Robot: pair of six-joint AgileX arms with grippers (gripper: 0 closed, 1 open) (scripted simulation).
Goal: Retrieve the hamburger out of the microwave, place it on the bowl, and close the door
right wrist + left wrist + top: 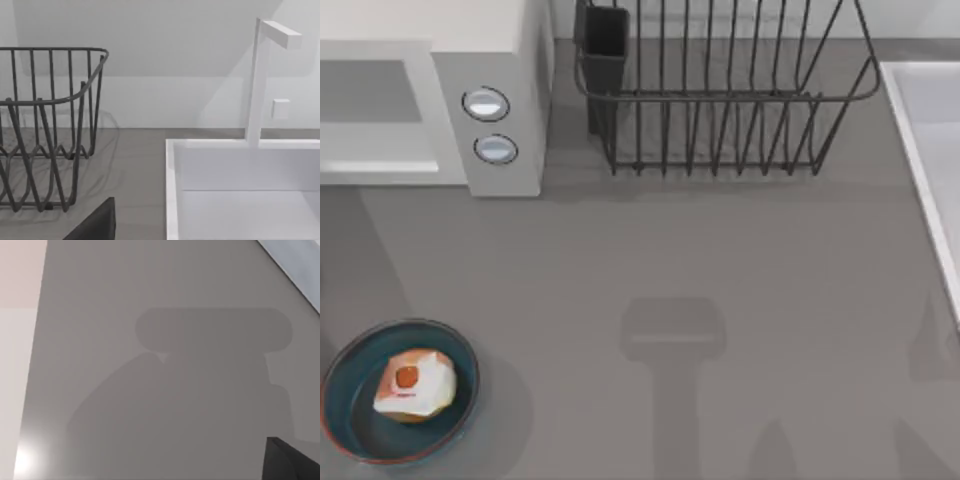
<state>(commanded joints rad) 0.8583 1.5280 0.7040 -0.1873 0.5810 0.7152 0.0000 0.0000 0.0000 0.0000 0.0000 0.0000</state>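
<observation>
1. Top view gave us no way to tell whether our left or right gripper was spread or pressed together; only soft arm-shaped shadows lay on the smooth grey table [740,250].
2. We saw the small lumpy orange-and-white hamburger with its round red-orange spot [413,384] resting inside the round blue-teal bowl with a thin reddish-brown rim [460,352], near the table's front left corner.
3. We saw the white boxy microwave [380,110] at the back left, its light grey side panel carrying two round silvery buttons [486,103]; its door stood open, out of the frame.
4. A black wire dish rack [720,90] with a dark utensil cup stood just right of the microwave, cut off at the frame's top.
5. Right wrist view showed us a white rectangular sink [172,190] and an L-shaped white faucet [256,80] beside the rack.
6. Left wrist view showed us a flat grey surface under a blurred shadow; a dark corner at its edge was too cropped to identify.
</observation>
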